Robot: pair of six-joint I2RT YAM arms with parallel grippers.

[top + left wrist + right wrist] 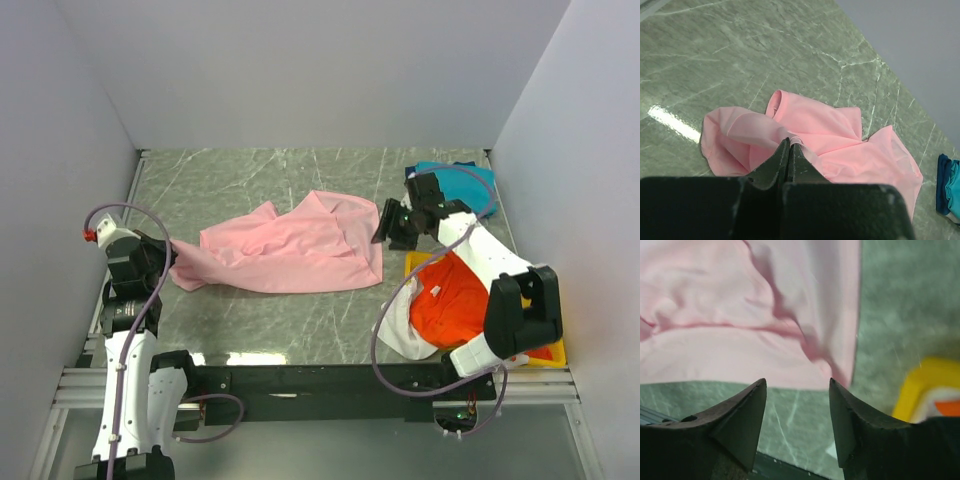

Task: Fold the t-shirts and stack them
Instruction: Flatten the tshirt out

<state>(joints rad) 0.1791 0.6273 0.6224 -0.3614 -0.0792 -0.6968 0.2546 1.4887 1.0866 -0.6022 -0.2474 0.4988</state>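
Observation:
A light pink t-shirt (290, 250) lies rumpled and half spread in the middle of the green marble table. My left gripper (172, 252) is shut on its left end, with a fold of pink cloth (795, 137) pinched between the jaw tips. My right gripper (384, 226) hovers open at the shirt's right edge (840, 340), nothing between its fingers. An orange-red t-shirt (450, 300) lies over a white one (400, 335) on the yellow tray (415, 262). A teal-blue t-shirt (470, 180) lies folded at the back right, partly hidden by the right arm.
White walls close in the table on the left, back and right. A black rail (320, 378) runs along the near edge between the arm bases. The right arm's forearm (490, 265) reaches over the tray.

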